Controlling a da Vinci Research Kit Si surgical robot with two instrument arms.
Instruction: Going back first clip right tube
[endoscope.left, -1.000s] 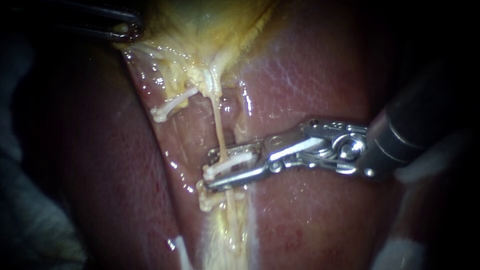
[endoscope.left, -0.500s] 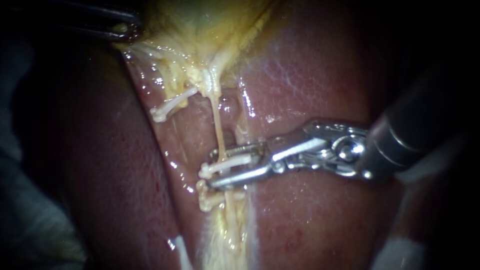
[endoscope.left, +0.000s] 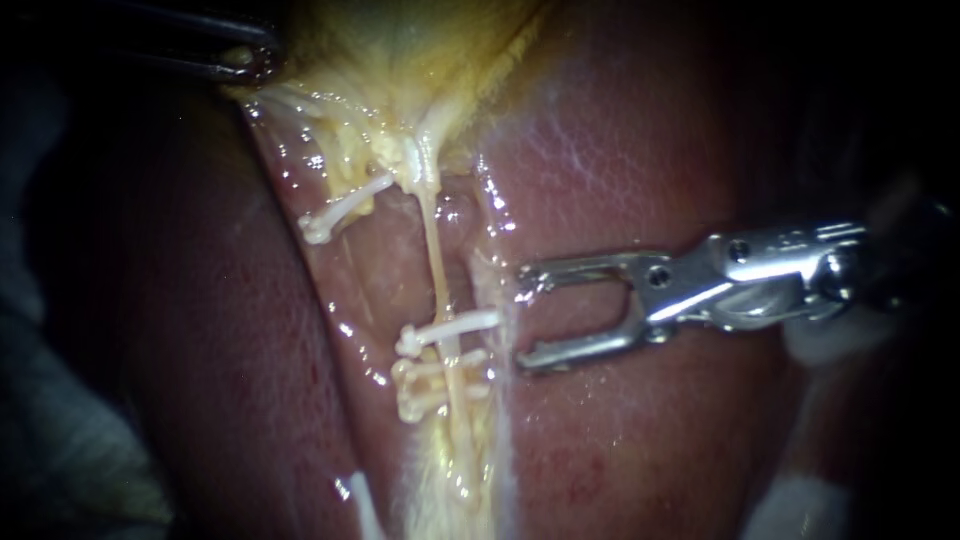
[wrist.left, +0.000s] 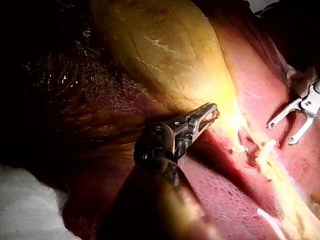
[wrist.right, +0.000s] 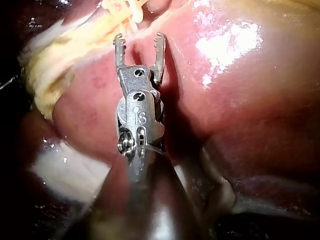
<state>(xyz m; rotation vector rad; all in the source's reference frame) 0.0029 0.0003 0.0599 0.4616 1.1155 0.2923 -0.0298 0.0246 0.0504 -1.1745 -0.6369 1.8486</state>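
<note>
Standing just beside clip (endoscope.left: 450, 330) on right tube (endoscope.left: 435, 260) | right instrument (endoscope.left: 520, 316) jaws parted, empty | left instrument (endoscope.left: 245, 58) clamping gallbladder (endoscope.left: 400, 40)

Right instrument (endoscope.left: 522, 316) lying level, tip spread wide and empty, left instrument (wrist.left: 210, 112) clamped on gallbladder (wrist.left: 165, 45)

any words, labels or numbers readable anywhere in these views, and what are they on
None on the liver, the gallbladder, the tube or the clips.
On the right instrument: a tiny stamped mark on its joint, too small to read.
On the left instrument: none visible.
</note>
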